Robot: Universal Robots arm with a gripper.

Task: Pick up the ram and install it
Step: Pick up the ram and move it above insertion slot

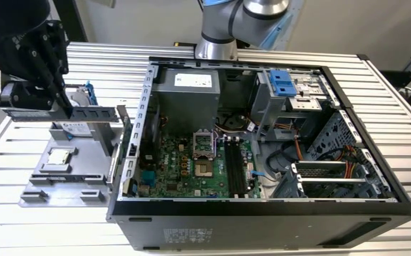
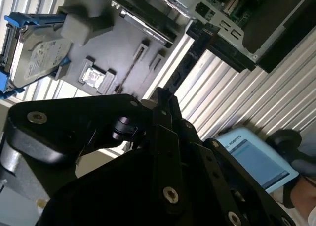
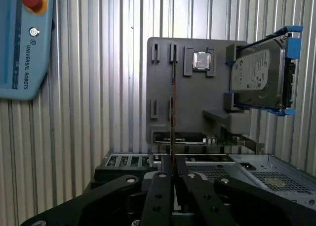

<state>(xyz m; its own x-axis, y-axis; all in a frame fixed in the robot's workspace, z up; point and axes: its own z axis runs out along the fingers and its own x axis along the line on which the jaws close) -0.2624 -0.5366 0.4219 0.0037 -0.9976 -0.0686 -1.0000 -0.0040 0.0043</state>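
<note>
— Ram (image 3: 173, 107): where did we find it?
— Between the fingers (image 3: 160, 186) of the gripper (image 3: 173, 159). In the first wrist view we saw it edge-on, a thin line running straight out from the closed fingertips.
— So the grip was on one end?
— No, clamped near the middle, with one end reaching across the grey tray (image 3: 197, 102), beside the processor chip (image 3: 201, 61) and the hard drive (image 3: 259, 72).
— And from outside?
— In the exterior view we saw the ram (image 1: 92, 113) level under the gripper (image 1: 57, 101), over the tray (image 1: 63, 181), to the exterior view's left of the open computer case (image 1: 262, 210). It wasn't touching the tray.
</note>
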